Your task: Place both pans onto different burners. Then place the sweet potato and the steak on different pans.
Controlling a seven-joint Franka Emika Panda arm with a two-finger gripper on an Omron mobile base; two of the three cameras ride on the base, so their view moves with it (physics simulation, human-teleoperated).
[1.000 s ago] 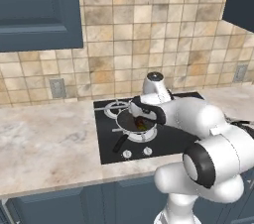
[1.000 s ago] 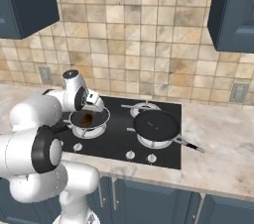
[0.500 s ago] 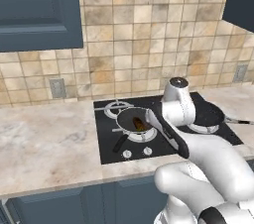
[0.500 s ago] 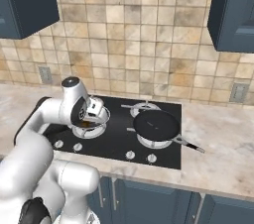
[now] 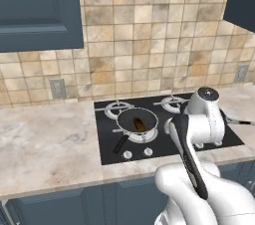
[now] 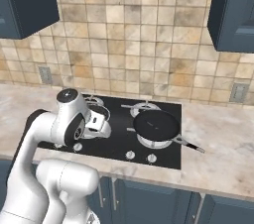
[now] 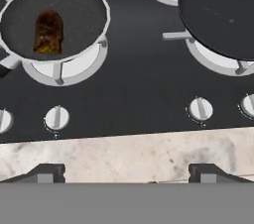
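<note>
Sitting on Two Burners, One Pan Filled

Two round black frying pans rest on separate silver-grey burner rings of the black glass cooktop [image 6: 119, 143]. In the hand view, the pan at ten o'clock [image 7: 54, 20] holds the oblong orange-brown sweet potato [image 7: 48, 32], lying left of its centre. The second pan [image 7: 221, 12], at two o'clock, is bare. White knobs [image 7: 201, 109] line the cooktop's near edge beside the marbled beige counter [image 7: 129, 156]. The robot's dark fingers [image 7: 126, 173] stand spread wide apart, gripping nothing, above the counter's edge.

Cooktop [image 7: 134, 89]; two pans [image 7: 54, 20] on burners [image 7: 69, 69]
</note>
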